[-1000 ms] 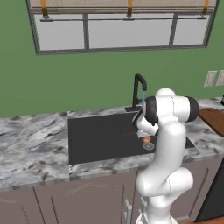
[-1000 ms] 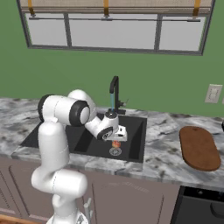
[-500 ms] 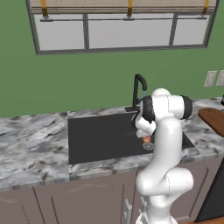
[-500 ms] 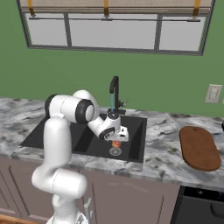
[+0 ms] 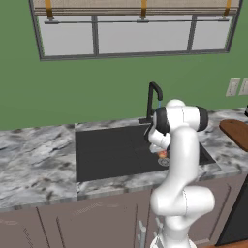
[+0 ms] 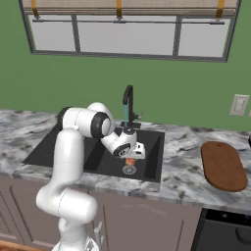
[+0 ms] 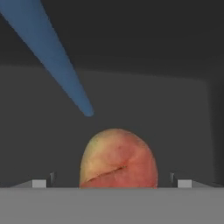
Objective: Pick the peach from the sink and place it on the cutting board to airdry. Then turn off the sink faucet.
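The peach (image 7: 118, 159), orange-red with a yellowish side, lies on the floor of the black sink (image 6: 63, 147), just beside the grey drain (image 6: 129, 170). My gripper (image 7: 111, 183) is down in the basin, open, with one finger on each side of the peach and a gap to both. In the base views the peach (image 6: 130, 161) (image 5: 163, 154) peeks out below the white hand. The black sink faucet (image 6: 127, 103) (image 5: 152, 99) stands behind the basin with a blue stream of water (image 7: 57, 57) running. The reddish-brown cutting board (image 6: 223, 166) (image 5: 237, 131) lies on the counter to the right.
Marble counter (image 5: 34, 160) surrounds the sink on both sides. A green wall with a window rises behind the faucet. A wall outlet (image 6: 239, 104) sits above the cutting board. A dark appliance top (image 6: 225, 230) shows at the lower right.
The arm has shifted slightly to the left and the hand has settled down around the peach. The peach has not moved and water keeps running.
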Available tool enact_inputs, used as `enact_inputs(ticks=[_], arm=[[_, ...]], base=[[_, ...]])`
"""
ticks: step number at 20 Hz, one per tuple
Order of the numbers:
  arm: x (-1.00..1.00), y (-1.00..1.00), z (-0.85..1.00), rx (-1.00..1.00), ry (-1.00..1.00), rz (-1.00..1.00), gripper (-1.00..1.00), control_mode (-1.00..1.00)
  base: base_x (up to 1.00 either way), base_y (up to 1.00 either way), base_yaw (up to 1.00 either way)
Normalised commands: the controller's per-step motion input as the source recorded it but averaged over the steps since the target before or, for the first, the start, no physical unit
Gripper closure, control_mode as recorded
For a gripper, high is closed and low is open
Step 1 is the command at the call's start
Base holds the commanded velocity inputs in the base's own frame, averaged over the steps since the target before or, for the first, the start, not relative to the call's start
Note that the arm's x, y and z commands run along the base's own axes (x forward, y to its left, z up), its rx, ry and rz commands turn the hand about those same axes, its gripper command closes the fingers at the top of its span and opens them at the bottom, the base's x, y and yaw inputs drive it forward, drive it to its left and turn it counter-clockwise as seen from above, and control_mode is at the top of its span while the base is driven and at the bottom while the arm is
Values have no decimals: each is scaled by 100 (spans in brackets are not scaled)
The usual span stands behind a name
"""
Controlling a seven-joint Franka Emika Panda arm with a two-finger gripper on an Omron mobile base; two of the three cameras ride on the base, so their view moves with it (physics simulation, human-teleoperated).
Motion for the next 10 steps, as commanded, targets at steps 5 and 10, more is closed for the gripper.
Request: enact_inputs(ticks=[5,10], arm=[[21,-1,-21,0,3,0,-100,-100],[15,0,-25,0,4,-1,-100,-100]], base=[[0,0,0],[0,0,0]])
